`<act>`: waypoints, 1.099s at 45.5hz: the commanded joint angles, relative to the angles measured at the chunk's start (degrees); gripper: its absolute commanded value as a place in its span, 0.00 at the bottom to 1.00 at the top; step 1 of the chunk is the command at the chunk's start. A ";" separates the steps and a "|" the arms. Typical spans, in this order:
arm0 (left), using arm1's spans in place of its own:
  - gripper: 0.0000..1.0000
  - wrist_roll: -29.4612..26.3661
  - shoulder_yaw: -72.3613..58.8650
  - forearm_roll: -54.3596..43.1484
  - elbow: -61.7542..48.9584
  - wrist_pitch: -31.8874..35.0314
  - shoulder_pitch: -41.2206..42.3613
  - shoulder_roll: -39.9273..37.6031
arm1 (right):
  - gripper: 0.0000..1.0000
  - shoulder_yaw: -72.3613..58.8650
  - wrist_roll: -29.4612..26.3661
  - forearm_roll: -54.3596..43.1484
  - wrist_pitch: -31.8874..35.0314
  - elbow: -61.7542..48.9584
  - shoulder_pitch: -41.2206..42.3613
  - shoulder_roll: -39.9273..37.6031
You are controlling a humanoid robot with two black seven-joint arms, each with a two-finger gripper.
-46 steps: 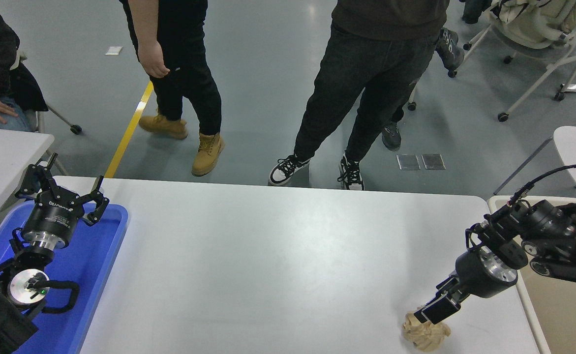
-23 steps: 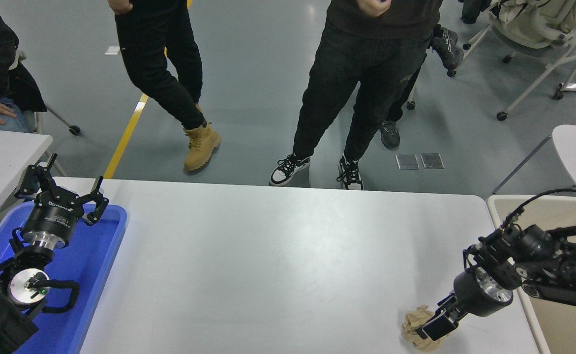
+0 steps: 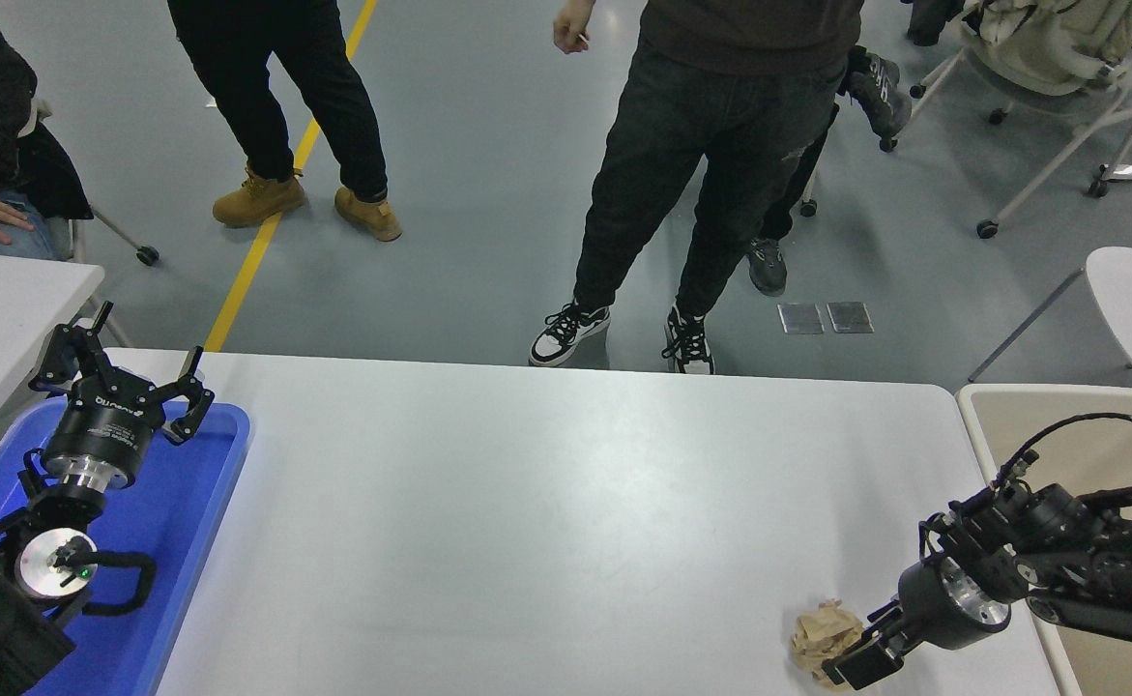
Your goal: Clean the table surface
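Note:
The table surface (image 3: 546, 512) is a wide white top with rounded corners. A crumpled brown paper ball (image 3: 823, 632) lies on it near the front right corner. My right gripper (image 3: 860, 663) sits low at the ball's lower right side, touching or almost touching it; its black body hides whether it is closed. My left gripper (image 3: 121, 385) is parked at the lower left above the blue tray (image 3: 193, 503), open and holding nothing.
A beige surface with a white rim (image 3: 1039, 435) adjoins the table's right edge, under my right arm. A smaller white table (image 3: 5, 300) stands at the far left. Two people stand at the far side, another sits at the upper left, and wheeled chairs (image 3: 1059, 68) stand behind.
My right gripper has come down from above the paper ball to beside it. The person in tan boots has walked away leftward.

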 commanded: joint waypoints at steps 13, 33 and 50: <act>1.00 0.00 0.00 0.00 0.00 0.00 0.00 0.00 | 0.70 4.08 0.95 0.55 -5.61 -4.89 -3.44 2.10; 1.00 0.00 0.00 0.00 0.00 0.00 0.00 0.00 | 0.00 2.06 7.27 -0.06 -5.17 -5.15 -3.35 2.01; 1.00 0.00 0.00 0.00 0.00 0.00 0.00 0.00 | 0.00 10.75 10.17 1.08 -5.61 -5.07 -2.91 -1.50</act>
